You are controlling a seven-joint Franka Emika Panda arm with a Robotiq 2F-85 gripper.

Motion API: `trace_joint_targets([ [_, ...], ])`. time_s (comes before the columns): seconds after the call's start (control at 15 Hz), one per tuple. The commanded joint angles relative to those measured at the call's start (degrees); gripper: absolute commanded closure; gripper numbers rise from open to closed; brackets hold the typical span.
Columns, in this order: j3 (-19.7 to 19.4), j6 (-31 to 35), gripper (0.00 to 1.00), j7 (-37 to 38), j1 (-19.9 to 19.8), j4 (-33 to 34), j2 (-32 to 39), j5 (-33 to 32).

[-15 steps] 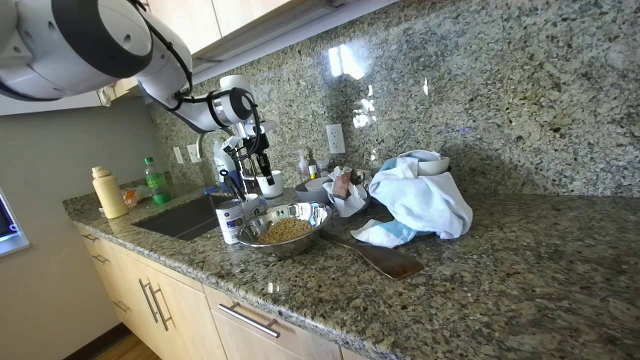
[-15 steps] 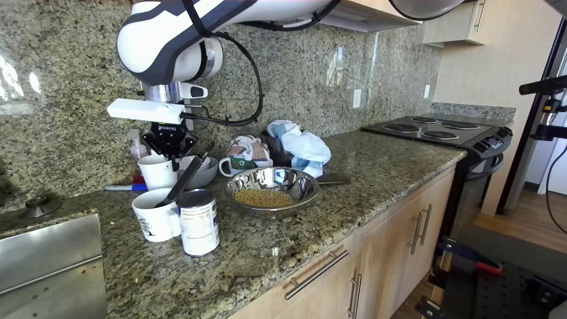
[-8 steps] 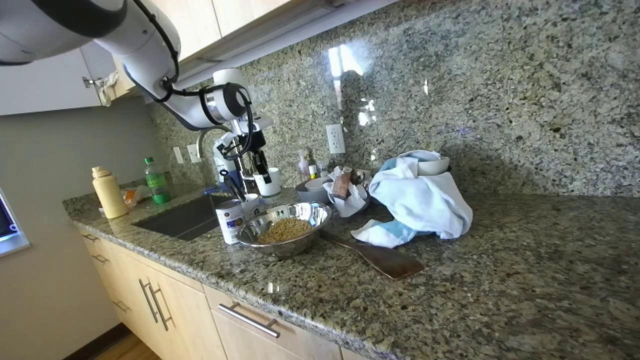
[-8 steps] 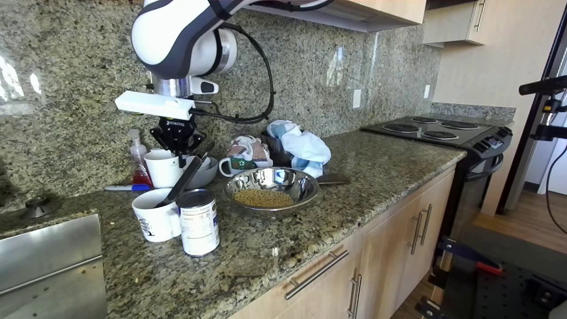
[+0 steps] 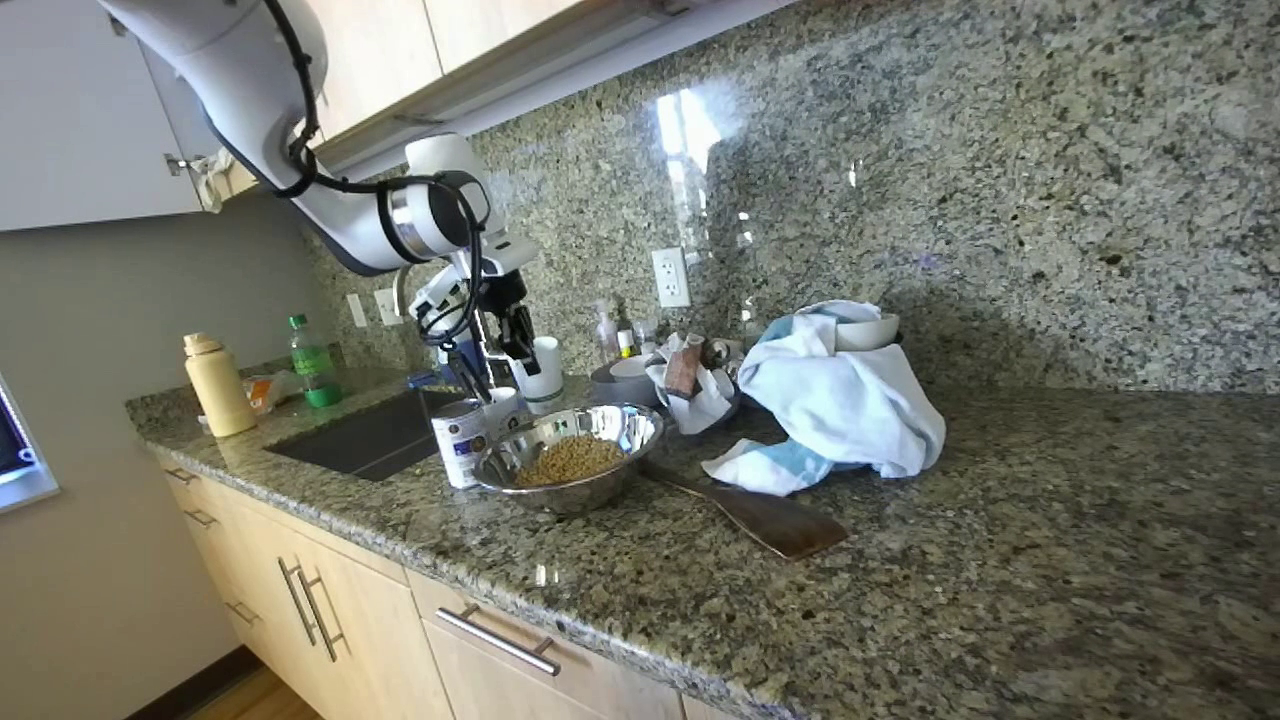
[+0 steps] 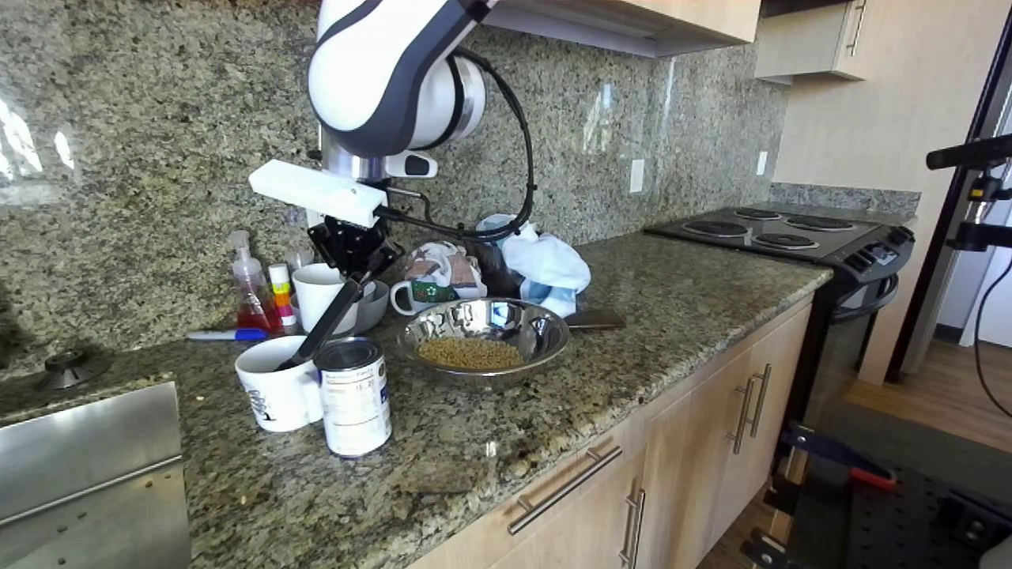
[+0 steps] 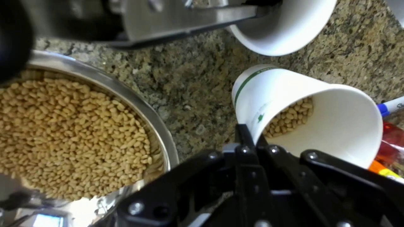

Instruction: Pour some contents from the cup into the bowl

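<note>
The bowl and cup both hold tan grains; the cup is white, green-banded, its rim pinched by the tool.

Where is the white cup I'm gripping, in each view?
In an exterior view: white cup just left of centre, metal bowl lower down.
In an exterior view: white cup well left of centre, metal bowl to its right.
Wrist view: white cup right of centre, metal bowl at left.
Shared landmark: metal bowl.

Mostly illegible print
On the can, blurred digits resemble 15; the cup bears a green leaf-like mark and tiny unreadable lettering; writing on the marker is cut off.
</note>
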Motion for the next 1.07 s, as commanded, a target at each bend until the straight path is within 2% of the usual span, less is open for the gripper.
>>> trace_joint_targets([
  [0.0,-0.95,4.07,0.99,4.23,0.2,-9.85,-7.15,-1.14],
  [0.27,-1.55,3.51,0.99,5.76,-0.27,-14.34,-11.74,-2.22],
  [0.53,-2.1,1.75,0.99,9.99,-0.5,-17.78,-16.96,-5.97],
  [0.8,-0.91,-0.62,0.99,13.37,-2.33,-20.73,-21.75,-8.43],
  [1.0,0.2,-4.13,0.99,13.91,-4.25,-22.73,-24.99,-7.84],
])
